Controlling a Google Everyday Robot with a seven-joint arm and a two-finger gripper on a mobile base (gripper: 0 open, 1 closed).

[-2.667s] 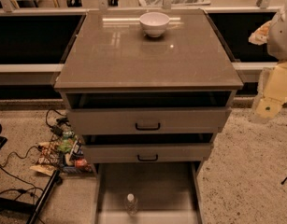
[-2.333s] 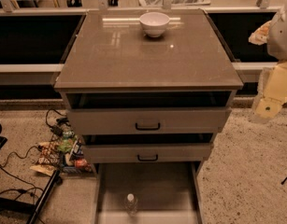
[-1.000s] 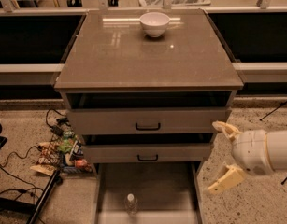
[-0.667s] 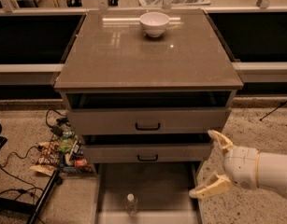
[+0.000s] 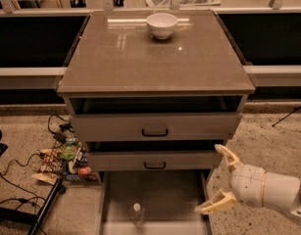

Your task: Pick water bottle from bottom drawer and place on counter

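Speckled flooring is seen around a grey cabinet whose bottom drawer (image 5: 164, 192) is pulled well out. The water bottle (image 5: 137, 213) appears to be stood upright on the drawer's floor, near its front edge and left of its middle, white cap up. The gripper (image 5: 219, 182) is held just outside the drawer's right wall, its 2 fingers spread wide apart with nothing between them. The counter (image 5: 155, 62) lies above the drawer, and a white bowl (image 5: 162, 24) is set near its far edge. 2 upper drawers (image 5: 155, 127) are left partly open over the drawer's rear.

Several failures can be judged possible. The drawer's right wall is placed between gripper and bottle, so it could be struck in a low sideways approach. The bottle looks light and narrow, so it could be tipped and sent rolling if 1 finger is brought against it first. Its ribbed clear body might slip if too little of it is gripped. During the lift, the overhanging drawer fronts could be clipped.
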